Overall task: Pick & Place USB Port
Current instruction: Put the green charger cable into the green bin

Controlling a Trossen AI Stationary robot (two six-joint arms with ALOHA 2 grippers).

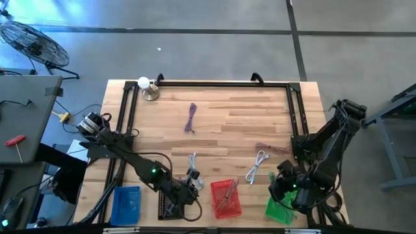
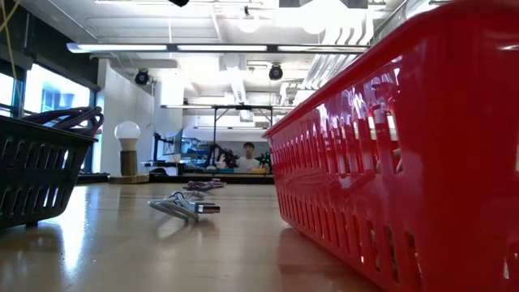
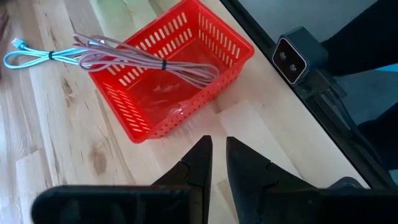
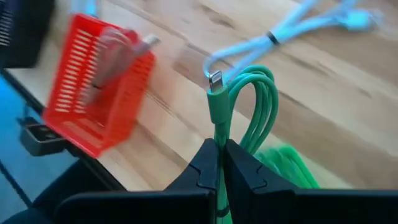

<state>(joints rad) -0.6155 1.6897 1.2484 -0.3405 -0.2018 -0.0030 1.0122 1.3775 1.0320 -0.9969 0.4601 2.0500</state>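
My right gripper (image 1: 286,188) (image 4: 221,144) hangs over the table's near right corner, above the green basket (image 1: 279,211), shut on a coiled green cable (image 4: 249,106). My left gripper (image 1: 188,188) (image 3: 217,144) hovers near the black basket (image 1: 170,203), its fingers a narrow gap apart and holding nothing. The red basket (image 1: 225,197) (image 3: 174,81) holds a pinkish-grey cable (image 3: 149,59) that rests across its rim. A loose cable with a USB plug (image 2: 188,207) lies on the wood. My right gripper pinches the green cable between its two fingers at the bundled strands just below the plug end (image 4: 219,134). The loops (image 4: 261,99) and the plug (image 4: 214,81) stand out beyond the fingertips, lifted clear of the table.
White cables (image 1: 257,166) (image 1: 193,162), a purple cable (image 1: 190,118) and a reddish cable (image 1: 273,148) lie on the table. A blue basket (image 1: 127,205) sits at the near left and a bulb lamp (image 1: 146,88) at the far left. A small camera (image 3: 292,56) is fixed at the near edge.
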